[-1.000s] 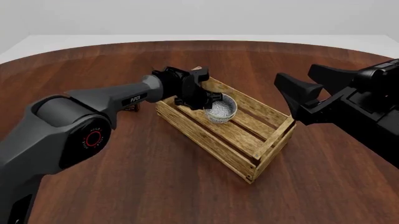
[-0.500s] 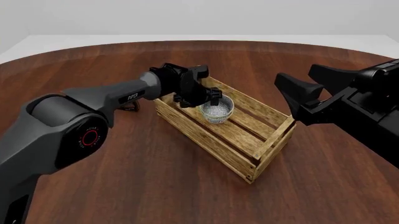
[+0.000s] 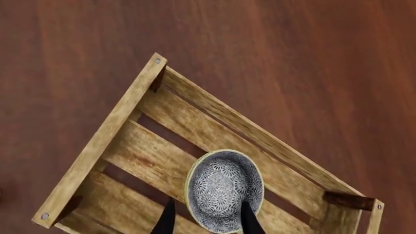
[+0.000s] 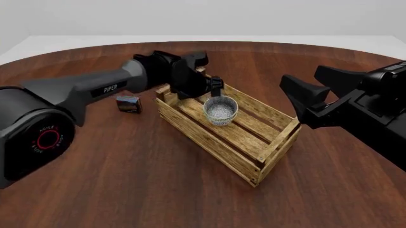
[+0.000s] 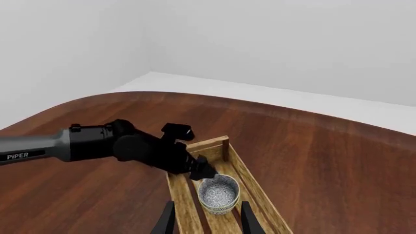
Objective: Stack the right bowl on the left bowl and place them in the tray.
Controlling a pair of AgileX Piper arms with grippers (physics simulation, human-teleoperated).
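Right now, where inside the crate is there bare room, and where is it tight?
Free: the tray's near-right slats, between the bowls and the right end rail. Crowded: the far-left end, where the left gripper hangs over the bowls.

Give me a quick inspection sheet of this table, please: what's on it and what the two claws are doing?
Surface: round dark wooden table.
Job's things: bowls standing in the tray, near its far end; whether one or two stacked, cannot tell.
Clutter: small dark box left of the tray.
Grippers: left gripper open, just above the bowls' rim, not touching; right gripper open, raised right of the tray.
Cables: nothing seen.
Surroundings: plain pale walls and floor.
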